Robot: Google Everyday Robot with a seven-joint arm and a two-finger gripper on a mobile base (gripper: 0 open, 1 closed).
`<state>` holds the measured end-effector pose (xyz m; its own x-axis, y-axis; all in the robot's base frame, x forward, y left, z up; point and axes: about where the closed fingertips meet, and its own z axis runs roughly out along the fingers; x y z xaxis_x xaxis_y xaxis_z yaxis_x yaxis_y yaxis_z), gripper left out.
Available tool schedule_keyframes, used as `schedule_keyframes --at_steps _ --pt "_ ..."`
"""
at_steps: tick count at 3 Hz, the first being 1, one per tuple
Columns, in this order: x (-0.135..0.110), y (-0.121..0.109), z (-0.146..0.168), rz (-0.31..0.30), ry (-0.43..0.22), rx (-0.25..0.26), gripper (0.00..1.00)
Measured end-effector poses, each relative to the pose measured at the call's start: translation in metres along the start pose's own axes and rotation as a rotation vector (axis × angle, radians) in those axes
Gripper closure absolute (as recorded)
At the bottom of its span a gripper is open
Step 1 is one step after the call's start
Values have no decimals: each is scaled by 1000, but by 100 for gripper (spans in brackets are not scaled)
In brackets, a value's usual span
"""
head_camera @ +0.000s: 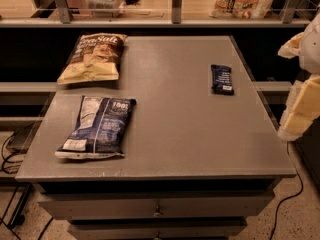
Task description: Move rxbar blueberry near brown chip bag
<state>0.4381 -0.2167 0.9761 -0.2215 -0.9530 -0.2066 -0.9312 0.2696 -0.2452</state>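
The rxbar blueberry (222,79) is a small dark navy bar with a white patch at its near end. It lies flat on the right side of the grey table (180,134). The brown chip bag (94,57) has a dark brown top with white script and a tan lower part. It lies at the table's far left corner. My gripper (299,111) shows as white and yellowish parts at the right edge of the view. It is off the table's right side, apart from the bar and holding nothing that I can see.
A dark blue chip bag (98,127) with white print lies on the near left of the table. A shelf rail (150,21) runs behind the table, with a snack bag (245,0) beyond it. Drawers (157,209) sit under the tabletop. Cables lie on the floor at both sides.
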Motion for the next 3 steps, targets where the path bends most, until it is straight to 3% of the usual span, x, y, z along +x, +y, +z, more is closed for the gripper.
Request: schedule_keyframes --at_steps 1,2,3 --pt "0 0 0 0 0 0 0" --pt "-11 -17 4 -26 -61 22 0" --pt "-26 -49 15 -38 -166 50 0"
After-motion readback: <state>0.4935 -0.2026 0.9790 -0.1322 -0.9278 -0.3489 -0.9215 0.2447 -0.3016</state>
